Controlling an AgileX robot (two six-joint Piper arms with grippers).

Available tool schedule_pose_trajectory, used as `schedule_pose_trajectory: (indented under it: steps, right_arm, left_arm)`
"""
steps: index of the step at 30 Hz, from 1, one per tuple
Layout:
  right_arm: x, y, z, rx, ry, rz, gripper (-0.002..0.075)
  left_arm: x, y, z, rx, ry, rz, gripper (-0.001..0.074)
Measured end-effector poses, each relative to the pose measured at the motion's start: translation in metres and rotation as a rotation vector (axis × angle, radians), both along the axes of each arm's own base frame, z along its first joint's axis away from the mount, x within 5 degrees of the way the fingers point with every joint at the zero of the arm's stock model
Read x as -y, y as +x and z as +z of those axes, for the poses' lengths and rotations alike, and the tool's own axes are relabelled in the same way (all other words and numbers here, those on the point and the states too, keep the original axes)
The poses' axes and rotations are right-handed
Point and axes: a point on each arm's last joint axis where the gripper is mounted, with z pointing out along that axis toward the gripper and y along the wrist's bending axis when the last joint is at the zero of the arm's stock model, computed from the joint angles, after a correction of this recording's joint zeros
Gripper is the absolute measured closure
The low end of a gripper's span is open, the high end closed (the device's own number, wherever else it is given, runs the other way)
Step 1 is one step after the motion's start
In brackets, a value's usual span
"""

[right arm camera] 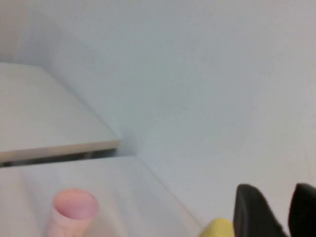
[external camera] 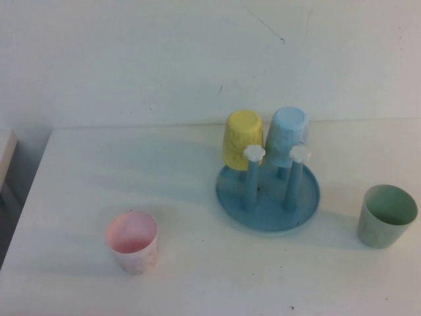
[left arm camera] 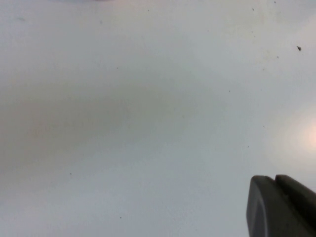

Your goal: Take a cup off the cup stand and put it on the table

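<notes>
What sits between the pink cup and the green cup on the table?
In the high view, the round blue peg stand sits between the pink cup and mint-green tumbler.

A pink cup (external camera: 132,241) sat upright near the table's front-left area. The yellow cup (external camera: 242,138) and light blue cup (external camera: 287,135) hung upside down side by side toward the back.

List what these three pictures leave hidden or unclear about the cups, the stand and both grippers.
- High view: neither arm shows; both lie outside the frame.
- Left gripper: dark fingers shut, cut off at the left wrist picture's edge over bare white table.
- Right gripper: only finger stubs at the edge; empty.
- Pegs under the yellow plastic cup and light blue cup on the round blue cup stand: hidden by those cups.
- Mint-green tumbler: absent from both wrist views.
</notes>
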Motion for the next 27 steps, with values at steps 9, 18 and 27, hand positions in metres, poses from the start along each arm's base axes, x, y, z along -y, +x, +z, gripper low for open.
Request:
schedule_pose_trajectory:
  steps: [9, 18, 27]
  right_arm:
    - [0.025, 0.011, 0.005, 0.281, -0.26, -0.326, 0.0554]
    - [0.043, 0.003, -0.036, 0.118, -0.156, -0.481, 0.0554]
    - [0.072, -0.034, -0.115, -0.346, -0.108, -0.714, 0.0554]
  left_arm:
    - [0.002, -0.004, -0.002, -0.035, -0.001, -0.036, 0.0737]
    - [0.002, -0.005, -0.002, -0.035, 0.0, -0.04, 0.0737]
    - [0.002, -0.005, -0.002, -0.033, 0.001, -0.04, 0.0737]
